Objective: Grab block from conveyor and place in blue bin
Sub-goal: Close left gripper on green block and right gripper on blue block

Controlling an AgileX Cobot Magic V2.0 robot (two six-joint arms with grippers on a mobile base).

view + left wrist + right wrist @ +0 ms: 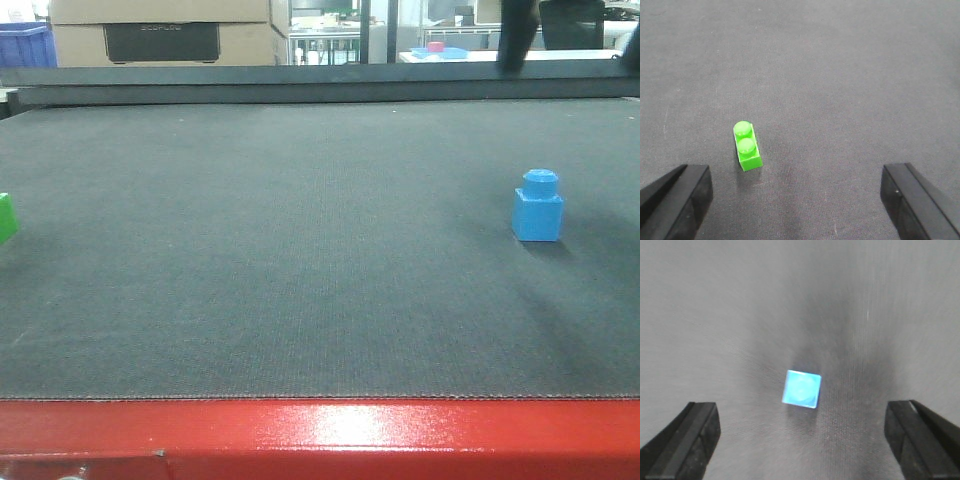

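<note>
the conveyor (300,270) is presenting a dark woven belt, with its red frame (320,435) running along the near edge; the blue block (538,207) is standing upright on the belt toward the right side, its single stud facing up; the green block (5,217) is sitting at the left edge of the front view, partly cut off; in the left wrist view the left gripper (795,190) is hovering above the belt with its fingers (682,195) spread wide and grasping nothing; the green block (747,146), two studs up, is lying between the fingers, nearer the one on the view's left and touching neither; in the right wrist view the right gripper (801,427) is hovering with its fingers (920,440) likewise released and wide apart; the blue block (802,389) is appearing blurred, roughly centred between the two fingers and touching neither; both blocks are resting on the belt, well apart from each other.
</note>
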